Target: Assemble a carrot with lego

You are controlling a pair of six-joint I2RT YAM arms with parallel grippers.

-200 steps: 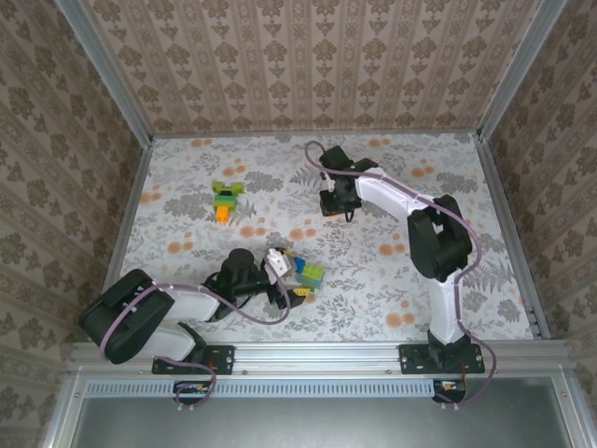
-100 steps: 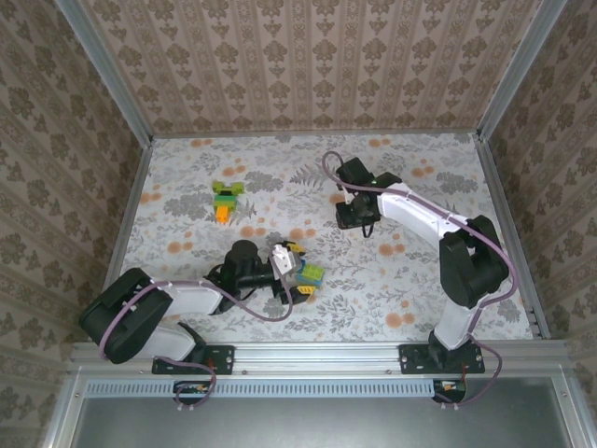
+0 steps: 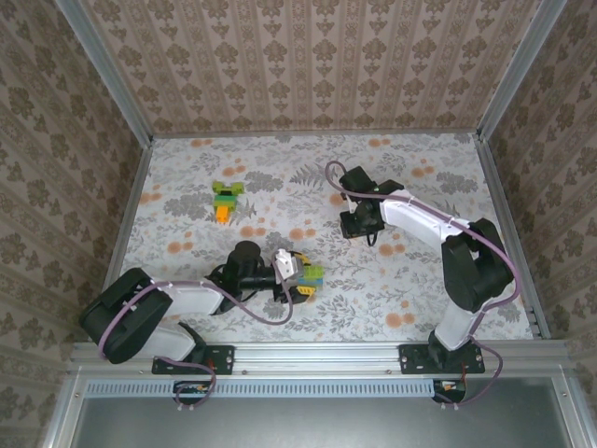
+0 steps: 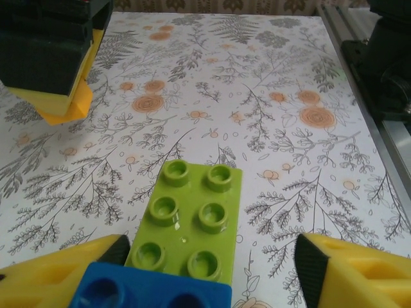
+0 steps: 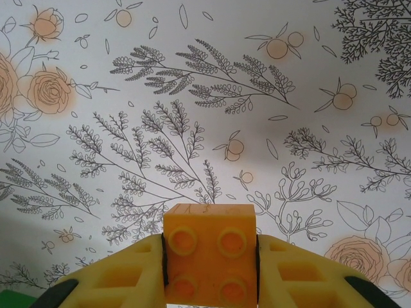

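The carrot [image 3: 224, 199], lime and dark green bricks over an orange tip, lies at the left of the table. My left gripper [image 3: 300, 273] is open near the front. Its yellow fingers [image 4: 359, 269] straddle a lime lego brick [image 4: 186, 221], with a gap on the right side. A blue brick [image 4: 151, 289] lies across the lime brick's near end. My right gripper [image 3: 362, 222] is shut on an orange brick [image 5: 209, 240], held just above the table right of centre. That gripper and its orange brick [image 4: 64, 109] also appear at the top left of the left wrist view.
The floral tabletop [image 3: 392, 289] is walled by a metal frame [image 3: 504, 224] and patterned panels. The right arm's base [image 4: 385, 64] stands at the right edge of the left wrist view.
My right gripper has carried the orange brick rightwards and nearer. My left gripper's jaws have narrowed around the lime brick.
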